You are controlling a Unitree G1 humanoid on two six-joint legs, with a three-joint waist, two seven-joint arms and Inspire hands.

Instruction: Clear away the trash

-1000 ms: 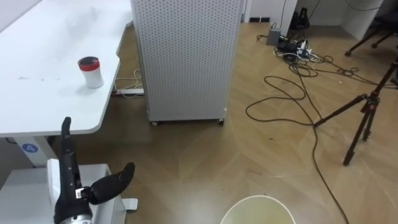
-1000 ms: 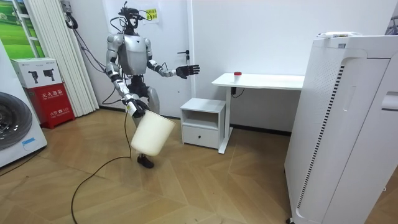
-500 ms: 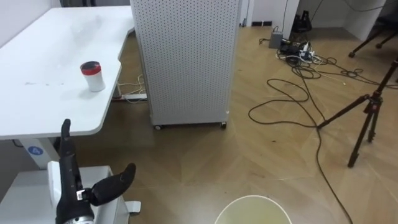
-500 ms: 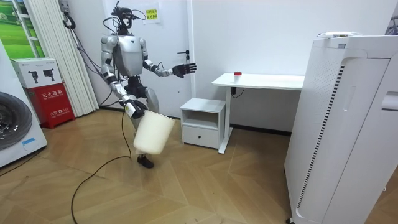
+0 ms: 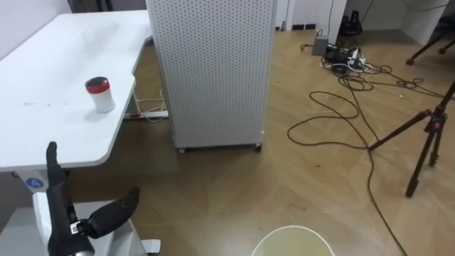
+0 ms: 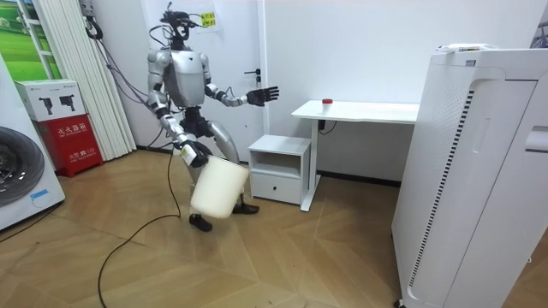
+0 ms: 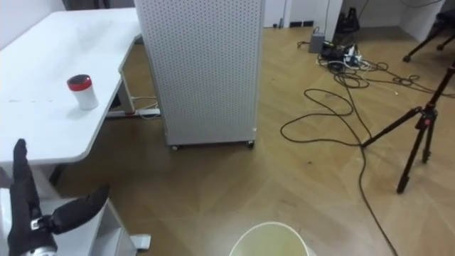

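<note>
While we face the white tabletop bearing a red-lidded cup, our left hand hovers with fingers released; our right hand has its fingers grasping the cream waste bin.

One white desk. One small white cup with a red lid. One tall white perforated cabinet on castors. One low white drawer unit. One cream waste bin. One black tripod. One round-doored washing machine. Two boxes: one white box and one red box. The dark cables on the wooden floor overlap in loops; perhaps two or three, though the tangle does not let them be counted surely. Two robot hands: the left hand and the right hand.
</note>
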